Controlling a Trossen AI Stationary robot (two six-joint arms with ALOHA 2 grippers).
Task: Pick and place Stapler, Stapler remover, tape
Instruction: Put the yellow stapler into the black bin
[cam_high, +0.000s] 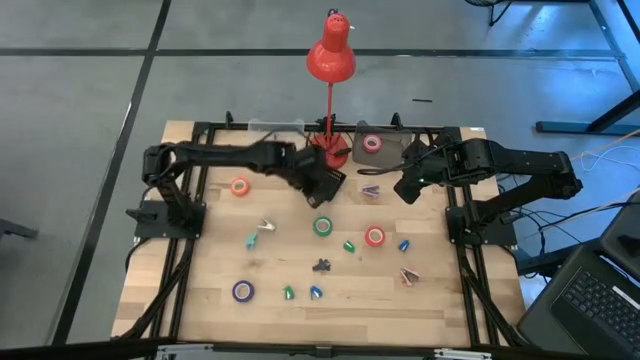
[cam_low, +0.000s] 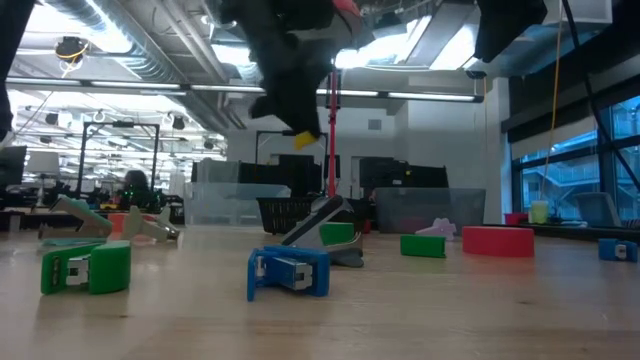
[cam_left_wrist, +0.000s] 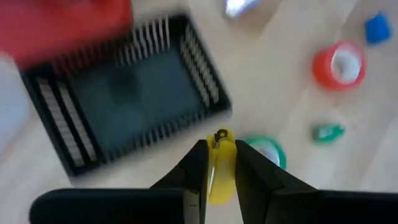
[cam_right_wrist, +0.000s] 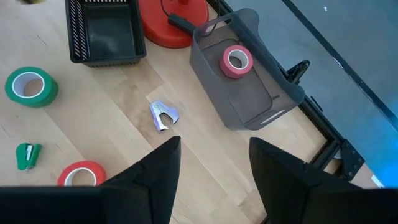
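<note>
My left gripper (cam_high: 322, 192) hovers beside the black slatted basket (cam_left_wrist: 124, 93), shut on a small yellow stapler (cam_left_wrist: 219, 168). My right gripper (cam_right_wrist: 211, 155) is open in the air above a silver staple remover (cam_right_wrist: 163, 116), next to the grey bin (cam_right_wrist: 249, 93), which holds a pink tape roll (cam_right_wrist: 235, 61). Lying flat on the table are an orange-red tape roll (cam_high: 240, 186), a green one (cam_high: 322, 226), a red one (cam_high: 374, 236) and a purple one (cam_high: 243, 290). More staple removers (cam_high: 266, 228) (cam_high: 408, 275) and small green and blue staplers (cam_low: 288, 272) lie scattered. My left gripper pinches the yellow stapler between its two fingers (cam_left_wrist: 193, 168); one end (cam_left_wrist: 221, 135) sticks out past the fingertips. The fingers come from above, pointing down. The stapler is lifted clear of the table, high in the low view (cam_low: 305, 135).
A red desk lamp stands on its round base (cam_high: 330, 150) at the far edge, between basket and grey bin. A dark staple remover lies mid-table. The black frame rails (cam_high: 190, 250) run along both sides. Bare wood shows along the near edge.
</note>
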